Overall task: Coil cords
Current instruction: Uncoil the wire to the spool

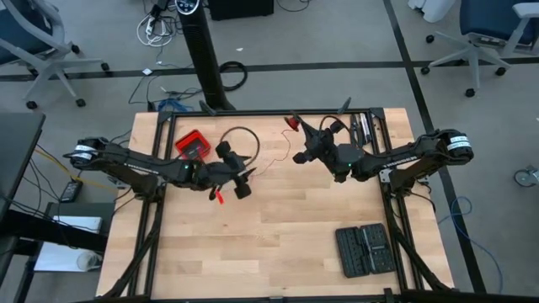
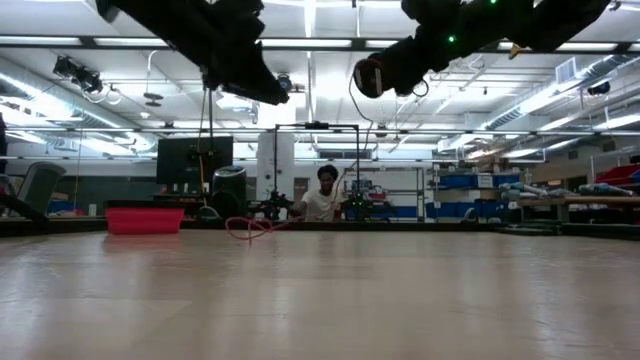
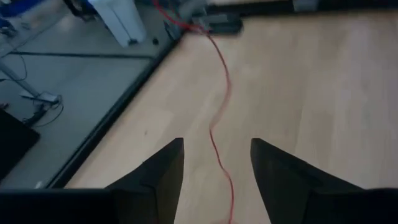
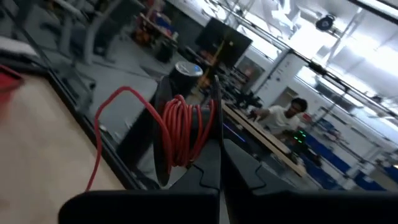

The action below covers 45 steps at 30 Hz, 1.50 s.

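Above the pale wood table [image 1: 278,236], the right gripper [image 4: 214,134] pinches, seemingly, the coiled thin red wire [image 4: 183,127]; at its 9 o'clock, the left gripper [image 3: 214,165] gapes empty.

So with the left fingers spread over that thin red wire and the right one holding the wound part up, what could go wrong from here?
1. The left gripper stands open with the thin red wire lying loose below its fingers, so the free length may slide away on the wooden table.
2. The wound red turns sit on the shut right gripper held above the table; they could slip off and unravel.
3. Slack wire runs near the red square box and might snag on it.
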Each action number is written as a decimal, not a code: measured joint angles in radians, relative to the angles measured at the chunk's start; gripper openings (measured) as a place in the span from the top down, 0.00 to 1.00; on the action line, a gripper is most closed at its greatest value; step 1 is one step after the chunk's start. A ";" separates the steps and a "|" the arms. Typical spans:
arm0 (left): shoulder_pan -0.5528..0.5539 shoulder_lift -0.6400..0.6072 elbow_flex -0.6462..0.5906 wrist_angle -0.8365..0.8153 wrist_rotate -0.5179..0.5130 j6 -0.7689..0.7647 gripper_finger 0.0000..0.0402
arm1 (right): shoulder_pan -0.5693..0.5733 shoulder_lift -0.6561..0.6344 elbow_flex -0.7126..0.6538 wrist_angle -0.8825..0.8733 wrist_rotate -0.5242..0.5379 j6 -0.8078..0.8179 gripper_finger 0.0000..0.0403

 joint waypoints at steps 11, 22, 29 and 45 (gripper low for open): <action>0.079 0.124 -0.164 0.590 0.176 -0.081 0.53 | 0.001 0.000 0.000 0.016 -0.182 0.201 1.00; 0.109 0.317 -0.093 0.813 0.189 -0.081 0.53 | -0.003 0.000 0.000 0.040 -0.220 0.170 1.00; 0.132 0.323 -0.071 0.813 0.224 -0.079 0.53 | 0.001 0.000 0.000 0.044 -0.249 0.184 1.00; 0.143 0.489 0.015 0.858 0.283 -0.036 0.53 | -0.016 0.000 0.000 0.077 -0.313 0.228 1.00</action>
